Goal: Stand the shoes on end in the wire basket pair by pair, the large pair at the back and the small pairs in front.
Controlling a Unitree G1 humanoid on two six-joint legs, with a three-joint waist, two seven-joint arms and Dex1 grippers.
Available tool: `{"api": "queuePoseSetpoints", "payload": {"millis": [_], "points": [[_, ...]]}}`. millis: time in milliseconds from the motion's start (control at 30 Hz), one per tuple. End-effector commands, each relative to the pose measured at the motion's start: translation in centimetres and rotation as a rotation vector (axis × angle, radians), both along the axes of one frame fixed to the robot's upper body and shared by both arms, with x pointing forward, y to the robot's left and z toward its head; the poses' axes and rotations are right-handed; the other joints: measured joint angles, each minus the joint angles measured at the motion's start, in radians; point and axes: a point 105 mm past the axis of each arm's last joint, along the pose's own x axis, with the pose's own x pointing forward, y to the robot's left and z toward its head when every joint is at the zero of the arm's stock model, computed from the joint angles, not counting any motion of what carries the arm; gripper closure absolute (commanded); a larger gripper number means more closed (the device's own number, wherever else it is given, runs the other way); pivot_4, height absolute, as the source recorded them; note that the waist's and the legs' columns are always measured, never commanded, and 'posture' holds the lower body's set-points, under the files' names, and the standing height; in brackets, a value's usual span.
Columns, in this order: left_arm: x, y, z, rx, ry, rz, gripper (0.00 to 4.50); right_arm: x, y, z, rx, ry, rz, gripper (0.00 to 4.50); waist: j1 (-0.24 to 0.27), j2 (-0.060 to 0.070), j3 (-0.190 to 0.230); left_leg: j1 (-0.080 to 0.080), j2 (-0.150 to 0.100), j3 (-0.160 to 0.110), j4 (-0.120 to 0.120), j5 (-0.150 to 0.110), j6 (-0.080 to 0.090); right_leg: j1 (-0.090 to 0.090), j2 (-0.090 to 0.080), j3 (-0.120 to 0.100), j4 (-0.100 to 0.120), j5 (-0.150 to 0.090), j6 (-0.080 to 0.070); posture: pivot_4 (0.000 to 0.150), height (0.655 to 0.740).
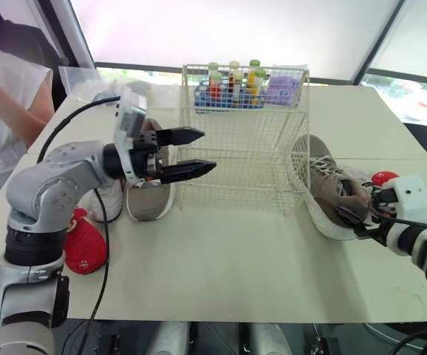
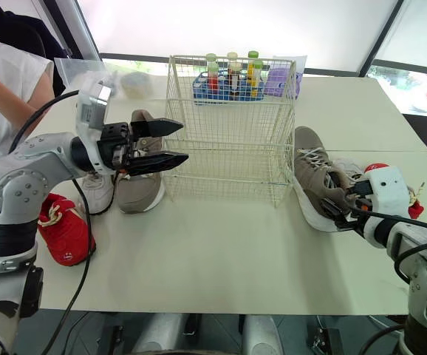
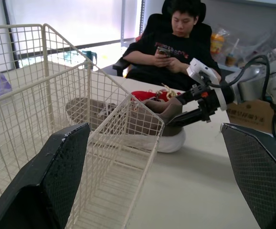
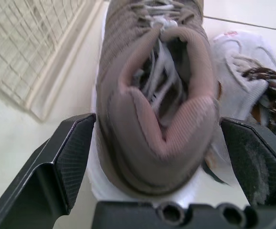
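While left gripper (image 1: 207, 151) gapes empty left of basket (image 1: 243, 148), right gripper (image 4: 157, 138), unclosed, straddles brown shoe (image 4: 157, 95); white shoe (image 4: 243, 67) just right.

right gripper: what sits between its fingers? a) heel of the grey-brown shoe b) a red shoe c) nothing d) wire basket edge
a: in the right wrist view the right gripper has one open finger on each side of the heel of the grey-brown shoe.
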Motion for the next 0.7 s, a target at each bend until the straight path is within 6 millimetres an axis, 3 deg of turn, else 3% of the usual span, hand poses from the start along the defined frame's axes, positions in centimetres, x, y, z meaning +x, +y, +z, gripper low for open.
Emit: {"api": "queuePoseSetpoints", "payload": {"millis": [33,133,267,400,533,700], "points": [[-0.4,0.6,1.0,-0.014,-0.058,0.011,0.00,0.5,0.2,0.5,0.015,-0.036,0.002,0.01,0.000,0.000,0.000,0.000,0.000,0.000,0.000,0.000,0.000,0.000,0.000,0.000,0.000,0.000,0.000,0.150,0.7347],[-0.4,0.8,1.0,-0.011,-0.062,0.015,0.00,0.7,0.6,0.2,0.010,-0.026,0.016,0.88,0.000,0.000,0.000,0.000,0.000,0.000,0.000,0.000,0.000,0.000,0.000,0.000,0.000,0.000,0.000,0.150,0.7347],[-0.3,1.0,0.9,-0.005,-0.066,0.021,0.00,0.8,1.1,0.1,-0.015,-0.020,0.045,2.83,-0.002,0.000,0.000,0.000,0.000,0.000,0.000,0.000,0.000,0.000,0.000,0.000,0.000,0.000,0.000,0.150,0.7347],[-0.3,1.2,0.9,-0.003,-0.071,0.022,0.00,0.7,1.0,0.3,-0.030,-0.027,0.051,4.26,-0.001,0.000,0.000,0.000,0.000,0.000,0.000,0.000,0.000,0.000,0.000,0.000,0.000,0.000,0.000,0.150,0.7347],[-0.2,1.3,0.8,0.000,-0.078,0.022,0.00,0.9,0.6,2.0,-0.050,-0.076,0.035,4.31,0.000,0.000,0.000,0.000,0.000,0.000,0.000,0.000,0.000,0.000,0.000,0.000,0.000,0.000,0.000,0.150,0.7347],[0.0,1.4,1.0,0.003,-0.088,0.017,0.00,1.6,-0.4,8.0,-0.045,-0.245,-0.007,4.31,-0.003,0.003,0.002,0.000,0.000,0.000,0.000,0.000,0.000,-0.001,0.000,0.000,0.000,0.000,0.000,0.150,0.7347]]}}
